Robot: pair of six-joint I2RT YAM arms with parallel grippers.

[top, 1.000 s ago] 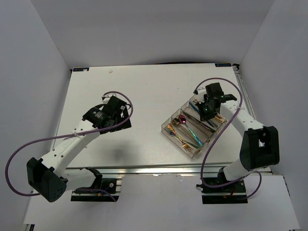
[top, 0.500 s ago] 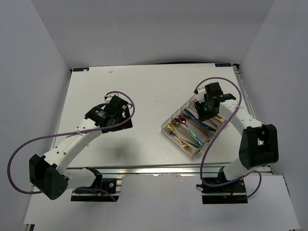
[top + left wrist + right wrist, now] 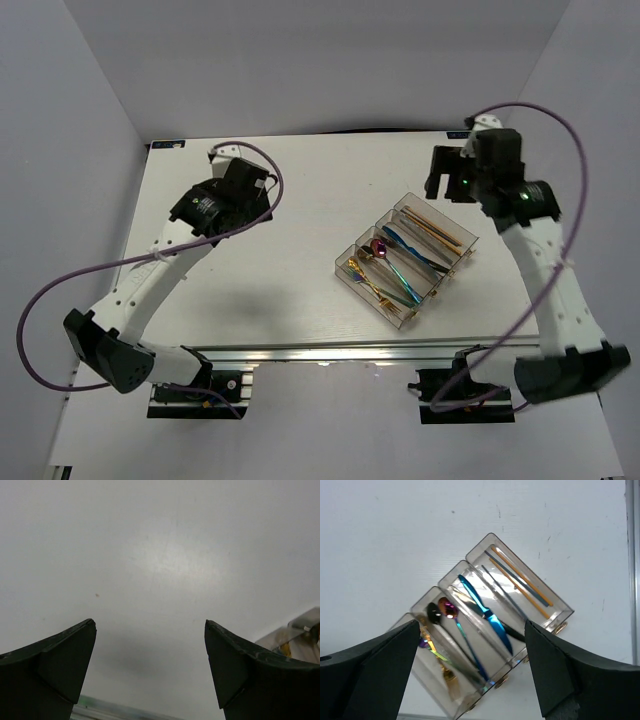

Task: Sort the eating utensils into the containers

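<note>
Utensils in the tray, both tools spread and empty.
Left tool (image 3: 150, 625), fingers apart with nothing between them, hangs over bare tabletop (image 3: 160, 555) well left of the smoky tray (image 3: 370, 231). In the tray's long compartments lie a gold fork (image 3: 446, 674), rainbow spoon (image 3: 449, 609), blue knife (image 3: 490, 617) and gold-brown chopsticks (image 3: 522, 576). Right tool (image 3: 470, 625), fingers likewise apart and empty, hovers above the tray's far corner.

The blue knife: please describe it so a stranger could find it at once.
On the white table, right of centre, lies a clear smoky tray with four compartments. The blue knife lies in the second one from the far side, a bright flat blade between thin chopsticks and round-bowled spoons.
</note>
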